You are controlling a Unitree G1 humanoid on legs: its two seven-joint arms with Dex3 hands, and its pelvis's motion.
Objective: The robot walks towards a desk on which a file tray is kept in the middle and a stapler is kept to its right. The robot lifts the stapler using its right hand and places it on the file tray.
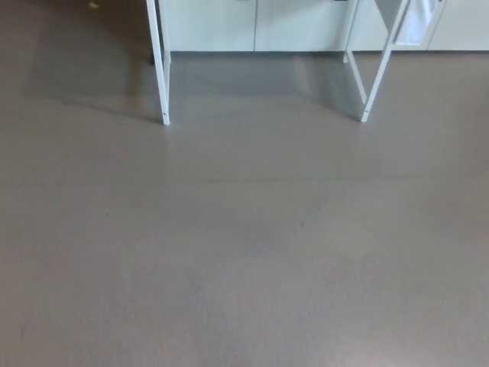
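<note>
A: Checked head view for stapler. Found none. Logged only grey floor (244,252), spread from 3 through 6 round to 9 o'clock.

B: Confirmed. Also logged a white leg (160,69) at 11 o'clock, a second leg (380,76) at 1 o'clock, and white cabinet fronts (252,23) behind at 12. Probably the supports of the surface, though no top visible, being cut off above the frame.

A: So entering stapler and file tray as out of view. Taking them, on the task's word only, to be up on that surface, with stapler to the right of the tray. Unable to confirm.

B: Hands?

A: Neither left hand nor right hand in frame. Cannot tell whether released, clenched or grasping anything.

B: Handling estimate, judged from the kind of thing alone: expect stiff, dense for its size, not fragile. Expect a smooth casing, so somewhat slippery under thick fingers. Expect the hinged top arm to give if squeezed.

A: Suggest taking hold across the body at mid-length, thumb on one flank and fingers on the other, low enough to catch the base. Avoid lifting by the top arm alone, since it could swing open. Avoid the nose end, likely to tip.

B: Agreed. Probably light enough for right hand alone. Set down flat on the tray, not dropped.
</note>
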